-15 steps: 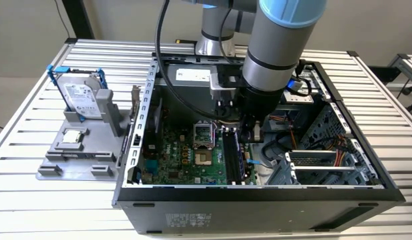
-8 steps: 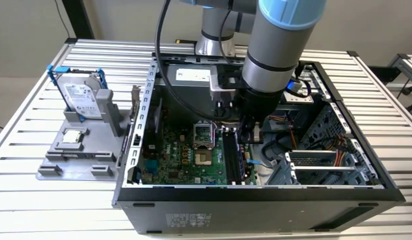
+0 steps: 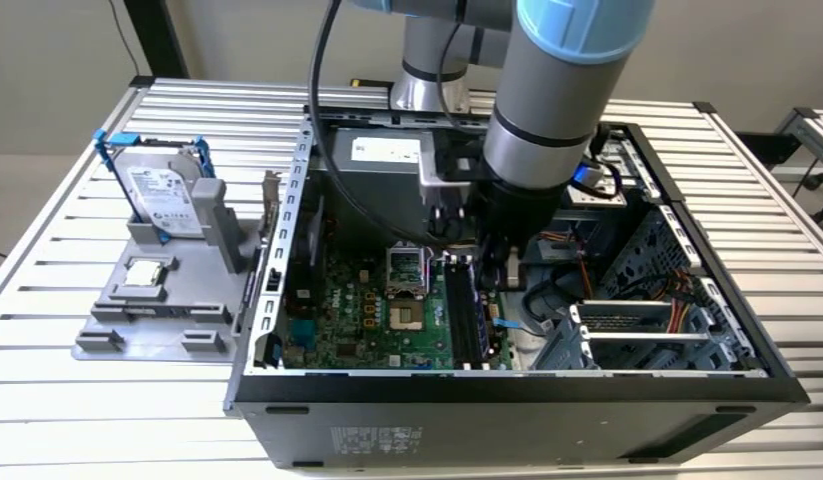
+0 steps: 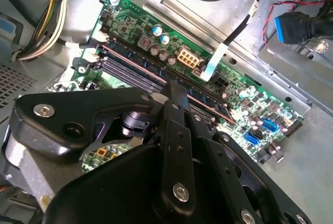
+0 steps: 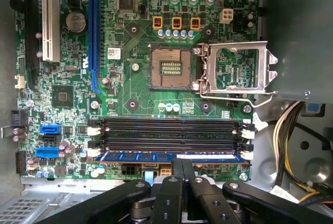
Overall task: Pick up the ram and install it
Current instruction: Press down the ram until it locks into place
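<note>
The ram (image 5: 156, 157), a long thin blue board, stands on edge in the memory slot nearest my gripper, beside the other dark slots (image 5: 171, 133) on the green motherboard. My gripper (image 5: 183, 165) is shut, its two black fingers pressed together over the middle of the ram's upper edge and lined up along its length. In the second wrist view the gripper (image 4: 174, 92) meets the row of memory slots (image 4: 125, 70). In the exterior view the arm reaches down into the open computer case, with the gripper (image 3: 498, 268) low over the board.
The open processor socket (image 5: 169, 67) and its raised metal latch frame (image 5: 237, 70) lie just beyond the slots. Cables (image 5: 291, 130) hang beside them. Outside the case (image 3: 518, 395), a grey fixture (image 3: 104, 340) holds a blue-framed hard drive (image 3: 164, 190) and a small square processor chip (image 3: 144, 272).
</note>
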`<state>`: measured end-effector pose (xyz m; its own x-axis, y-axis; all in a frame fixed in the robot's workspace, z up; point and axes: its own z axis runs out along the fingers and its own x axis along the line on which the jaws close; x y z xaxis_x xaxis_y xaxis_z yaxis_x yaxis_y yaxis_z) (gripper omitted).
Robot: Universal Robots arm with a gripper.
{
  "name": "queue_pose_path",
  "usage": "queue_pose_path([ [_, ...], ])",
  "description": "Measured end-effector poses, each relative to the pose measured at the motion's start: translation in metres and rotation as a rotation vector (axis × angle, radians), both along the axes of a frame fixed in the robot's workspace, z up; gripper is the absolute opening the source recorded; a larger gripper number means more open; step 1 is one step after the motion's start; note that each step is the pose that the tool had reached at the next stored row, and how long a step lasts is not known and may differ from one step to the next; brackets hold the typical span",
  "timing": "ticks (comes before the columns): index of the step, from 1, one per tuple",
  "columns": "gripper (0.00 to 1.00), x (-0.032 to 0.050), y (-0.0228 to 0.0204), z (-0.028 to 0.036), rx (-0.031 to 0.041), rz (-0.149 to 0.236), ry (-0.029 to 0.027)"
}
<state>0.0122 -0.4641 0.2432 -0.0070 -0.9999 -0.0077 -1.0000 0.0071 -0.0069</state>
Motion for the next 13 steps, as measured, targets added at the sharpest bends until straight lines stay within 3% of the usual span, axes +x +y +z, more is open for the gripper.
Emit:
queue_pose_path([
  [5,0.0,-0.0006,-0.0026,-0.0018,0.0002,0.0,-0.0001],
  [13,0.0,-0.0021,-0.0026,-0.0126,-0.0036,0.0,0.0],
])
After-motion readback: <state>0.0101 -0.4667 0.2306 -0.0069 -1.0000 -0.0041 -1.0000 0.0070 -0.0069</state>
